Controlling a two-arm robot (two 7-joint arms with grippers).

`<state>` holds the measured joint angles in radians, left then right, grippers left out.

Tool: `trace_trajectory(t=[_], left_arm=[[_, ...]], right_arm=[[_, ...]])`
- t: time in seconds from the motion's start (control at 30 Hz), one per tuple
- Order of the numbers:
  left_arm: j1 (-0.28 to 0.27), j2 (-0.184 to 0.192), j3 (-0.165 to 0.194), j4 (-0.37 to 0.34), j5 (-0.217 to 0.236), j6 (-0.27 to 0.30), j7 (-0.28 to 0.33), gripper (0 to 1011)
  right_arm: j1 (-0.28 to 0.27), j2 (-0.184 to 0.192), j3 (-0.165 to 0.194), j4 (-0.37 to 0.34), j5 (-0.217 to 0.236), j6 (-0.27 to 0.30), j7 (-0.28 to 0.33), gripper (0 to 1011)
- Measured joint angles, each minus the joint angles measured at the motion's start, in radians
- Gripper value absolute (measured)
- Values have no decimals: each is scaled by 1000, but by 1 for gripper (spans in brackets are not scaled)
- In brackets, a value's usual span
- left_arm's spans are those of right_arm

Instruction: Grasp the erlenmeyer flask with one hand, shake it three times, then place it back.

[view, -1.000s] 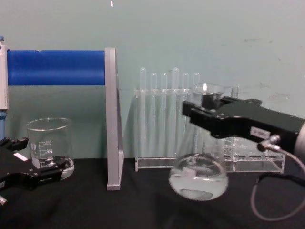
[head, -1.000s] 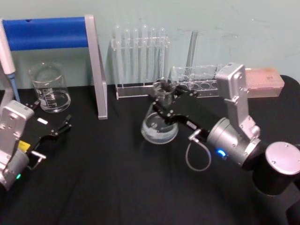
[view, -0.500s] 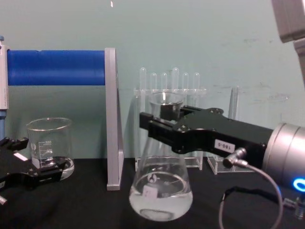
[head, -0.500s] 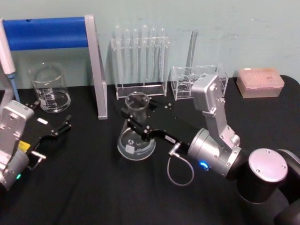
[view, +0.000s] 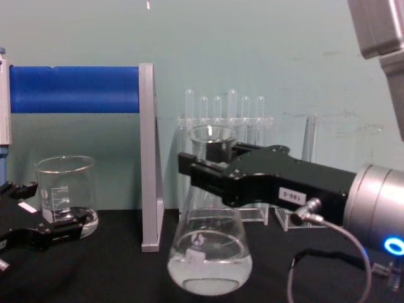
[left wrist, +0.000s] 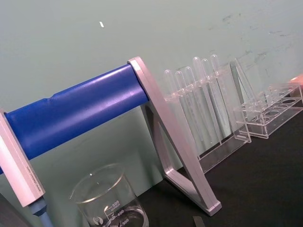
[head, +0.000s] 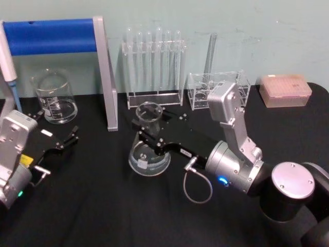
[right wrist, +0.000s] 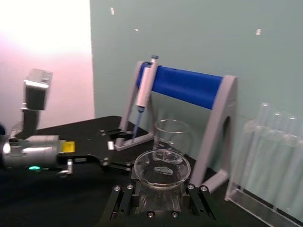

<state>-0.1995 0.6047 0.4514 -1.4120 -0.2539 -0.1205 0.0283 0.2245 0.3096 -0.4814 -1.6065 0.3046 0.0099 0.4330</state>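
Now | black table point(head: 103, 211) | green wall point(head: 267, 31) | right gripper point(head: 150, 135) grips erlenmeyer flask point(head: 147, 160)

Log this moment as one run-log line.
right gripper: shut on erlenmeyer flask neck | flask: upright, low at table, contact unclear | left gripper: open, parked near beaker

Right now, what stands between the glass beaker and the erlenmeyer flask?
The grey upright of the blue-bar stand is between the beaker and the erlenmeyer flask, which the right gripper holds; the chest view shows it.
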Motion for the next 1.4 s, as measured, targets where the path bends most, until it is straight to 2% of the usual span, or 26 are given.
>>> trace_trajectory(t=[0.4,0.73,0.93,1.13,1.4], left_arm=[[0,0,0,0,0,0,0,1001],[0,0,0,0,0,0,0,1001],[0,0,0,0,0,0,0,1001],[0,0,0,0,0,0,0,1001],[0,0,0,0,0,0,0,1001]], right_arm=[[10,14,71,26,-5,-5,-62,449],[6,22,164,50,-15,-13,-124,449],[-3,25,207,60,-25,-12,-148,449],[-16,25,245,64,-31,-12,-163,449],[-25,20,275,64,-40,-7,-171,449]])
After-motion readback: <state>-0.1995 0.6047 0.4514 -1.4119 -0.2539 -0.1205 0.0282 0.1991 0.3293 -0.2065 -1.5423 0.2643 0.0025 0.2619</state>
